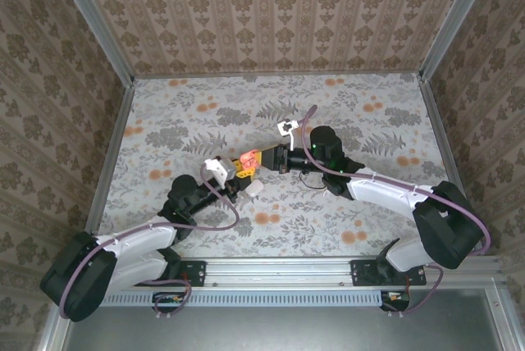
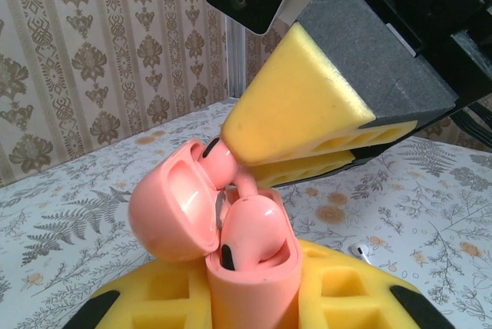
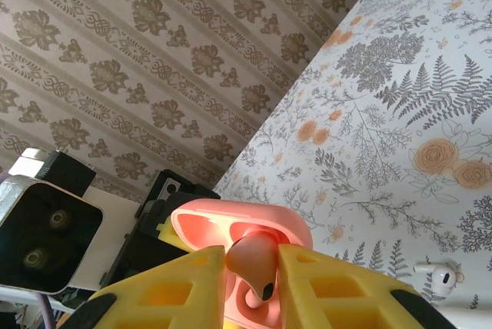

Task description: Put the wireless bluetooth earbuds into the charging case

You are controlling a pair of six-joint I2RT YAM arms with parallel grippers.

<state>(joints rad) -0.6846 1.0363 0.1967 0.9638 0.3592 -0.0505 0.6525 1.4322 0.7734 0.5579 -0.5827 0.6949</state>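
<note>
**Top view.** Your two arms reach inward and meet at mid-table. The left gripper (image 1: pixel 240 169) is raised with its wrist angled toward centre, clamped on the pink case (image 1: pixel 248 158). The right gripper (image 1: pixel 267 159) comes in from the opposite side with its elbow folded back and its tips at the case. Step in hand, in my judgement: seating a bud.

**Left wrist view.** The left gripper (image 2: pixel 254 302) holds the case (image 2: pixel 257 267) upright by its body, with the lid (image 2: pixel 169 206) swung open to the left. The right gripper (image 2: pixel 244 156) slants down from the upper right, closed on a pink bud (image 2: pixel 219 161) at the case mouth, against the lid's inner edge. A white bud (image 2: pixel 361 250) lies loose on the table (image 2: pixel 77 214) behind.

**Right wrist view.** The right gripper (image 3: pixel 254 287) pinches the bud (image 3: pixel 250 256) between its pads, and the bud points into the open case (image 3: pixel 231 221). The white bud (image 3: pixel 438 274) rests on the table (image 3: pixel 400 114) to the right.

**Next move.** You need to line the bud up with its well, press it down gently, then release. Whether that well is free cannot be told. The left clamp must not slip under the push.
</note>
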